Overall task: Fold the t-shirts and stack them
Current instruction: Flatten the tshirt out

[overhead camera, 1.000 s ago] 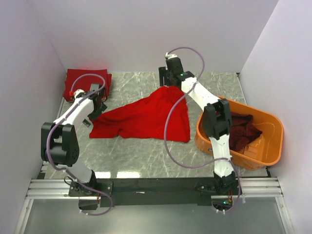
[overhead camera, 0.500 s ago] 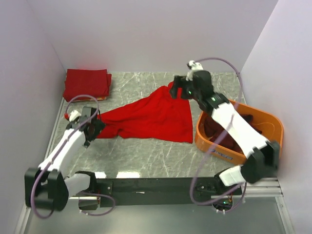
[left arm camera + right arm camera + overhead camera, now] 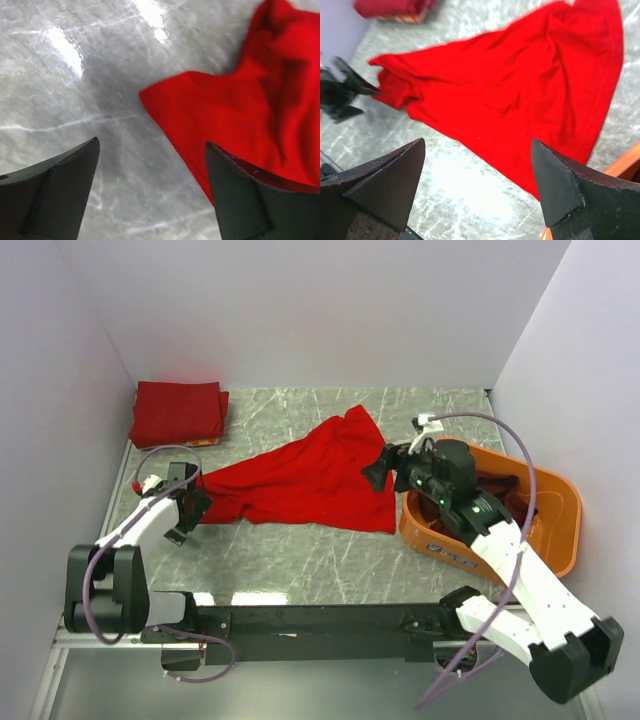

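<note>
A bright red t-shirt lies spread and rumpled on the marble table; it also shows in the left wrist view and the right wrist view. A folded red t-shirt lies at the back left corner. A dark maroon t-shirt lies in the orange tub. My left gripper is open and empty just off the spread shirt's left corner. My right gripper is open and empty above the shirt's right edge.
The orange plastic tub stands at the right, its rim showing in the right wrist view. White walls close in the left, back and right. The rail with the arm bases runs along the near edge.
My right gripper let go of the shirt's top corner and drew back toward the tub; the shirt's top fell flat. My left arm stayed near the shirt's left corner.
</note>
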Robot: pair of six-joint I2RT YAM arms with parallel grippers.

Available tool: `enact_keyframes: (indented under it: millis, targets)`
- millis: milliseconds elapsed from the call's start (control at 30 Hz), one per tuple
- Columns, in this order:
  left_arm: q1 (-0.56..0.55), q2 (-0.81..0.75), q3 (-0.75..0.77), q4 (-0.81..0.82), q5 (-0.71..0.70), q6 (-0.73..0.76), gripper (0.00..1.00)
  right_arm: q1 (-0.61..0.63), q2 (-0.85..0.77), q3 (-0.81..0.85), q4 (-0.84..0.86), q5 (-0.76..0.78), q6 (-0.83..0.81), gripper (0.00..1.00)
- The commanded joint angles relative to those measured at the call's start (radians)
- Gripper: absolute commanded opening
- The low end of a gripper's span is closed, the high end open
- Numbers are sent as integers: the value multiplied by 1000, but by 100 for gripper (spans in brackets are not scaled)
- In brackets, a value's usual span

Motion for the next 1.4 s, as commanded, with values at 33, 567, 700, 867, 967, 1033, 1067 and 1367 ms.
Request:
enact_keyframes:
  millis: [33, 567, 700, 867, 967, 1033, 1067, 1367]
  targets:
    - [28, 69, 66, 77, -1, 28, 86, -1, -87, -1, 20, -2, -11, 92]
    - [91, 255, 74, 138, 75, 47, 3, -2, -150, -7, -12, 26, -27, 92]
    - [94, 189, 42, 129, 66, 48, 1, -2, -143, -5, -14, 46, -27, 92]
    - [135, 57, 37, 37, -20, 15, 1, -2, -109, 2, -22, 46, -34, 92]
    - [236, 11, 60, 15, -43, 25, 1, -1, -86, 11, -25, 35, -22, 93]
    - [293, -30, 63, 3, -44, 10, 1, 16, -55, 22, -28, 23, -20, 93]
    - [329, -41, 69, -5, -28, -2, 1, 28, -45, 27, -31, 26, -23, 93]
    - [621, -46, 141, -80, 44, -64, 1, 303, 168, 157, -89, 247, -34, 93]
